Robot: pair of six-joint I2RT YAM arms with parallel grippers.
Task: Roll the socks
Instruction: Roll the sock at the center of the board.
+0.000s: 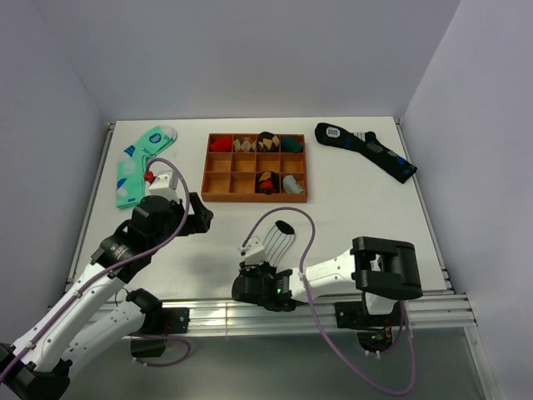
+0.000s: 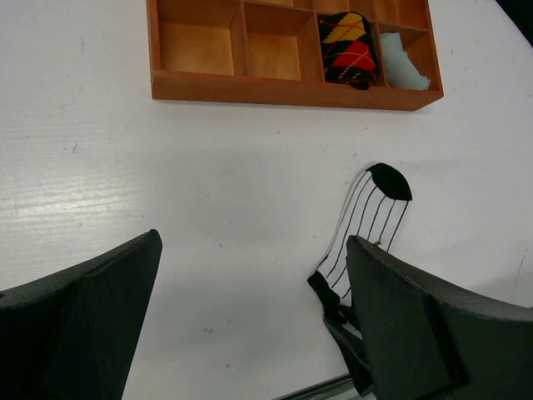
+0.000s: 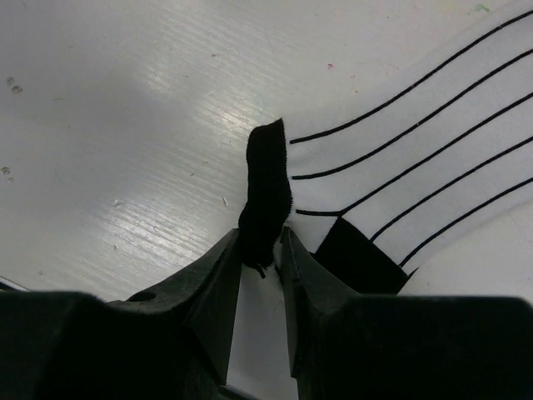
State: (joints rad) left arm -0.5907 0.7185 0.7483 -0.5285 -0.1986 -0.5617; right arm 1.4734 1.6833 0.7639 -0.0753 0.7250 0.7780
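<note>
The white sock with thin black stripes (image 1: 271,241) lies flat near the table's front edge, black toe pointing away. It also shows in the left wrist view (image 2: 366,218) and the right wrist view (image 3: 416,142). My right gripper (image 3: 265,242) is shut on the sock's black cuff (image 3: 266,196), which stands pinched between the jaws; from above it sits low at the sock's near end (image 1: 250,279). My left gripper (image 1: 200,215) is open and empty, hovering above bare table left of the sock.
A wooden tray (image 1: 218,172) of compartments with rolled socks stands at the back middle. A mint green sock (image 1: 137,162) lies at the back left, a long black sock (image 1: 366,148) at the back right. The front rail (image 1: 250,312) runs close under the right gripper.
</note>
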